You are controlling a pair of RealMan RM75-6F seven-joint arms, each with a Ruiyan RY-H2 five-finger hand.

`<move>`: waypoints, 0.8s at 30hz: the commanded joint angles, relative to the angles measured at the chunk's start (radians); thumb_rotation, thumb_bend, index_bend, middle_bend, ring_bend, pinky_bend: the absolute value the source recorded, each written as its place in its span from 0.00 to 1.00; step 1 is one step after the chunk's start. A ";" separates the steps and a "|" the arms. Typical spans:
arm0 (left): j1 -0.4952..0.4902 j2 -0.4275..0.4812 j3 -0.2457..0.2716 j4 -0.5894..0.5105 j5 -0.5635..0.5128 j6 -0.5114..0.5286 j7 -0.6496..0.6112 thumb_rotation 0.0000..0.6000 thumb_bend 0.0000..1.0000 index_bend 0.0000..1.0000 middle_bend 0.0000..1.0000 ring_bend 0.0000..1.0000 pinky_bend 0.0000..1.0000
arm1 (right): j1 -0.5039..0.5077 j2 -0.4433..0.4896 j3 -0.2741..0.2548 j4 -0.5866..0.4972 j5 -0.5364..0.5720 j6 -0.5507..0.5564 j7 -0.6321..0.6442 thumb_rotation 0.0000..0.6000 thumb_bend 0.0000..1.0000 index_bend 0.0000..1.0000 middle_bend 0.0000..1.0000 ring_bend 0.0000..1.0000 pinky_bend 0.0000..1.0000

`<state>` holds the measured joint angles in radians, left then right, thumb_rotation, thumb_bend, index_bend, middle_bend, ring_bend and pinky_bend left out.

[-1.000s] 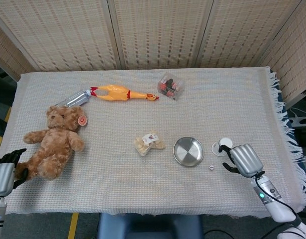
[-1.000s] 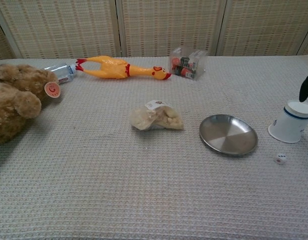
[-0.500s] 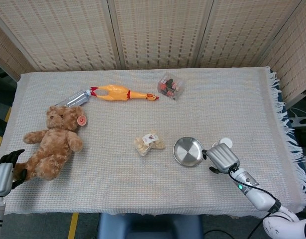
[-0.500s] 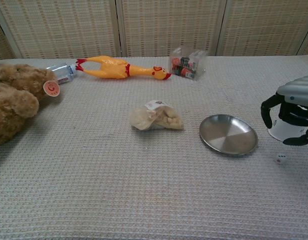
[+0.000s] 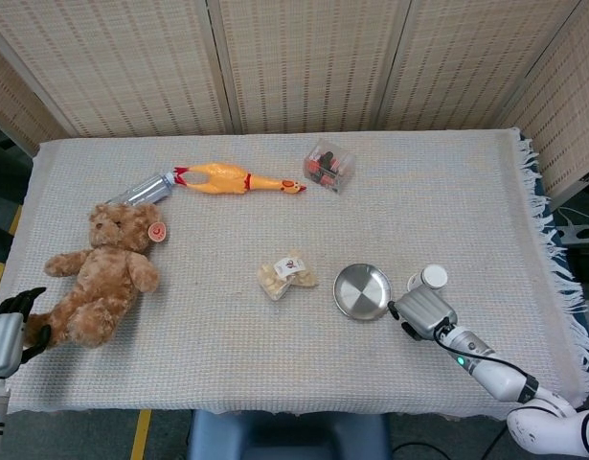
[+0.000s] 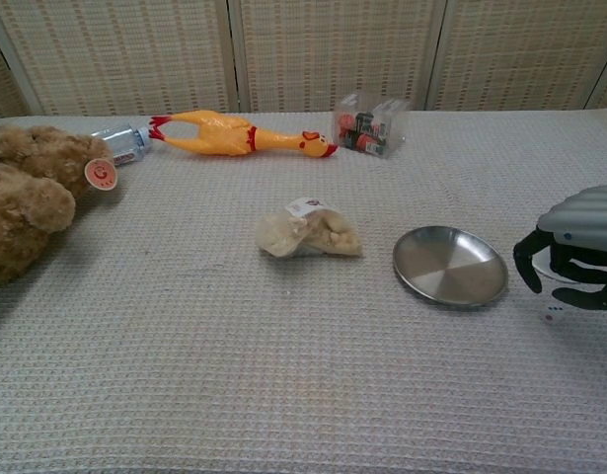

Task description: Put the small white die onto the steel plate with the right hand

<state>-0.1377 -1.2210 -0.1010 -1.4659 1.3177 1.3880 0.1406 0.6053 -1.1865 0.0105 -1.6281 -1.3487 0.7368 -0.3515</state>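
The small white die (image 6: 551, 316) lies on the cloth just right of the steel plate (image 6: 449, 265), which also shows in the head view (image 5: 362, 291). My right hand (image 6: 576, 249) hangs low right over the die, its dark fingers (image 6: 526, 269) curled downward and apart, holding nothing. In the head view this hand (image 5: 423, 311) hides the die. At the table's near left corner my left hand (image 5: 7, 337) rests with fingers apart, holding nothing, beside the teddy's leg.
A white cup (image 5: 430, 278) stands just behind my right hand. A bag of snacks (image 5: 285, 276) lies left of the plate. At the back are a rubber chicken (image 5: 238, 179) and a clear box (image 5: 329, 166); a teddy bear (image 5: 104, 275) lies at the left.
My right hand came in from the right, over the die, then dropped lower toward it. The die, the plate and the left hand stayed put.
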 commanded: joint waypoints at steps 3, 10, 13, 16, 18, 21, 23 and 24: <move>0.000 0.001 0.001 0.000 0.000 -0.001 0.000 1.00 0.40 0.18 0.22 0.25 0.40 | -0.005 -0.010 -0.007 0.020 -0.011 0.029 0.010 1.00 0.32 0.38 0.84 0.83 1.00; 0.000 0.002 0.000 -0.002 -0.001 0.001 0.001 1.00 0.41 0.18 0.22 0.25 0.40 | -0.013 0.012 -0.034 0.004 -0.032 0.045 0.011 1.00 0.18 0.32 0.84 0.83 1.00; 0.000 0.002 0.000 -0.003 -0.003 0.000 0.002 1.00 0.41 0.18 0.22 0.25 0.40 | -0.021 0.016 -0.042 0.006 -0.039 0.064 -0.001 1.00 0.18 0.33 0.84 0.83 1.00; 0.000 0.002 0.000 -0.004 -0.005 -0.002 0.004 1.00 0.40 0.18 0.22 0.25 0.40 | -0.029 0.016 -0.048 0.007 -0.041 0.079 -0.002 1.00 0.18 0.36 0.84 0.83 1.00; -0.001 0.002 0.000 -0.005 -0.006 -0.003 0.005 1.00 0.41 0.18 0.22 0.25 0.40 | -0.030 0.017 -0.051 0.011 -0.040 0.081 -0.007 1.00 0.18 0.38 0.84 0.83 1.00; 0.000 0.003 -0.001 -0.007 -0.007 -0.002 0.003 1.00 0.40 0.18 0.22 0.25 0.40 | -0.036 0.008 -0.054 0.030 -0.032 0.091 -0.022 1.00 0.17 0.39 0.84 0.83 1.00; 0.000 0.004 -0.002 -0.008 -0.007 -0.001 0.002 1.00 0.41 0.18 0.22 0.25 0.40 | -0.040 -0.003 -0.055 0.046 -0.023 0.093 -0.025 1.00 0.17 0.39 0.84 0.83 1.00; 0.000 0.004 -0.002 -0.008 -0.007 -0.001 0.002 1.00 0.41 0.18 0.22 0.25 0.40 | -0.040 -0.007 -0.056 0.053 -0.019 0.091 -0.023 1.00 0.17 0.39 0.84 0.83 1.00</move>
<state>-0.1381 -1.2169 -0.1026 -1.4738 1.3110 1.3870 0.1428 0.5675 -1.1872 -0.0439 -1.5832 -1.3735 0.8278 -0.3743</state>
